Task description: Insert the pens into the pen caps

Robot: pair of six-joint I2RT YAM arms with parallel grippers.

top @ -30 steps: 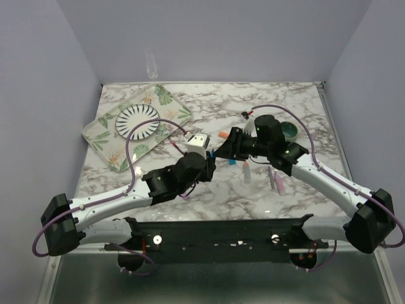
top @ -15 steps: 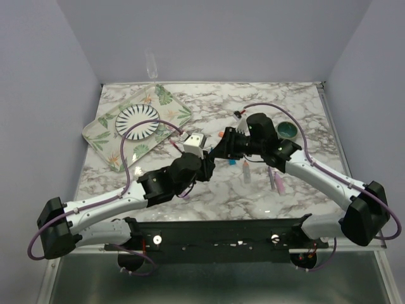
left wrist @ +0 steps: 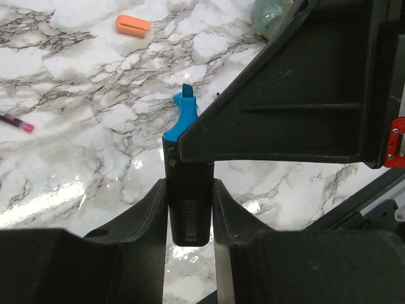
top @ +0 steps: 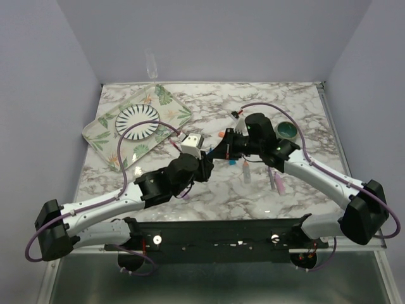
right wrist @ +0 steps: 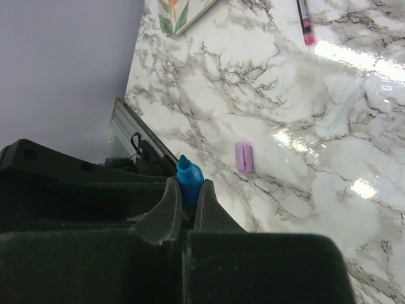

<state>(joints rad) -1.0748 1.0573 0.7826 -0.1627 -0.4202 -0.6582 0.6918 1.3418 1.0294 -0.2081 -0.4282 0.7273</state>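
Note:
My left gripper (left wrist: 190,190) (top: 204,161) is shut on a black pen (left wrist: 188,209), whose blue tip (left wrist: 183,114) points away from it. My right gripper (right wrist: 188,190) (top: 219,151) meets it nose to nose and is shut on that blue tip (right wrist: 188,174). An orange pen cap (top: 223,135) (left wrist: 133,25) lies on the marble behind the grippers. A light purple cap (right wrist: 243,157) lies flat on the table. A blue cap (top: 231,163), a pale grey pen (top: 247,172) and a pink pen (top: 278,182) lie under the right arm. A thin red pen (top: 172,144) (right wrist: 305,22) lies to the left.
A leaf-patterned tray (top: 104,142) with a striped plate (top: 138,120) sits at the back left. A teal bowl (top: 288,130) stands behind the right arm. A clear glass (top: 150,63) stands at the back wall. Purple walls close in the table on three sides.
The right gripper has moved left up to the left gripper and closed on the pen's blue tip. The left arm has shifted slightly, still holding the black pen.

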